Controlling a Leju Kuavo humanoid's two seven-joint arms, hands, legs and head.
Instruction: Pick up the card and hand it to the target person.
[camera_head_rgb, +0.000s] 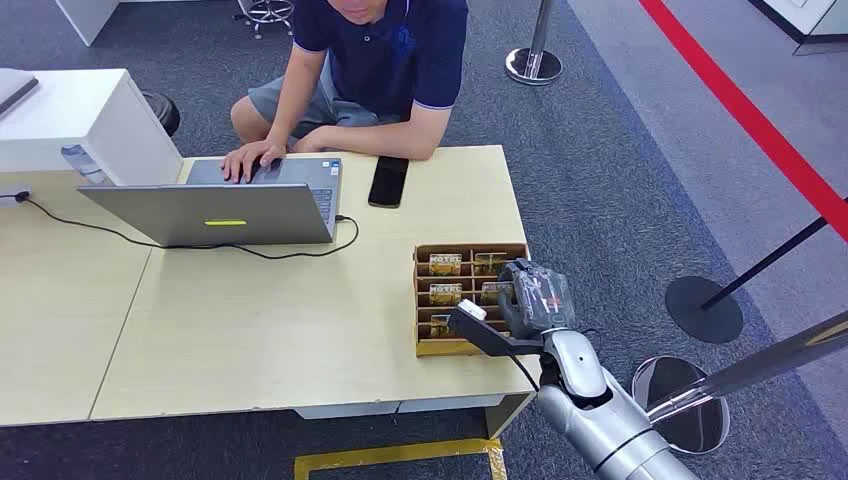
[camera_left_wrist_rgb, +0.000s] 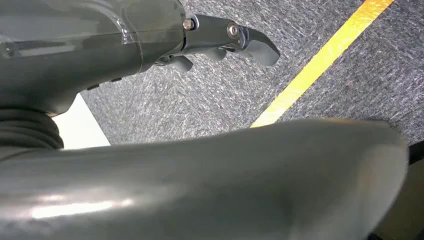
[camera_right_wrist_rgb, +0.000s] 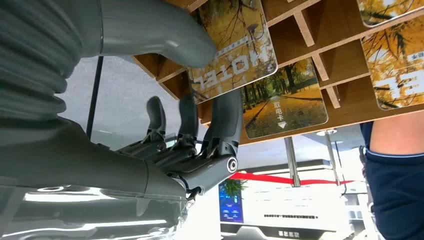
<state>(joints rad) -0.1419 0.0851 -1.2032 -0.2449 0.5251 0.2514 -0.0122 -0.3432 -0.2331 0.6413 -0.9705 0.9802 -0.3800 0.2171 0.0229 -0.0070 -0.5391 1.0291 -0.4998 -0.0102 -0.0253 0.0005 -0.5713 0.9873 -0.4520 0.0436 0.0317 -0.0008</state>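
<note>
A wooden card box (camera_head_rgb: 425, 300) stands at the table's near right corner, with several yellow "MOTEL" cards (camera_head_rgb: 446, 265) upright in its slots. My right hand (camera_head_rgb: 535, 295) reaches into the box from its right side. In the right wrist view the hand (camera_right_wrist_rgb: 195, 145) pinches one card (camera_right_wrist_rgb: 235, 55) between the thick thumb and a dark finger, and the card still stands among the box's dividers (camera_right_wrist_rgb: 320, 65). A person (camera_head_rgb: 380, 60) in a dark blue shirt sits across the table, typing. My left hand (camera_left_wrist_rgb: 220, 42) hangs over the carpet, holding nothing.
An open laptop (camera_head_rgb: 220, 205) with its cable and a black phone (camera_head_rgb: 388, 181) lie on the table's far side in front of the person. Stanchion bases (camera_head_rgb: 704, 308) stand on the carpet to the right. Yellow tape (camera_head_rgb: 400, 455) marks the floor below the table edge.
</note>
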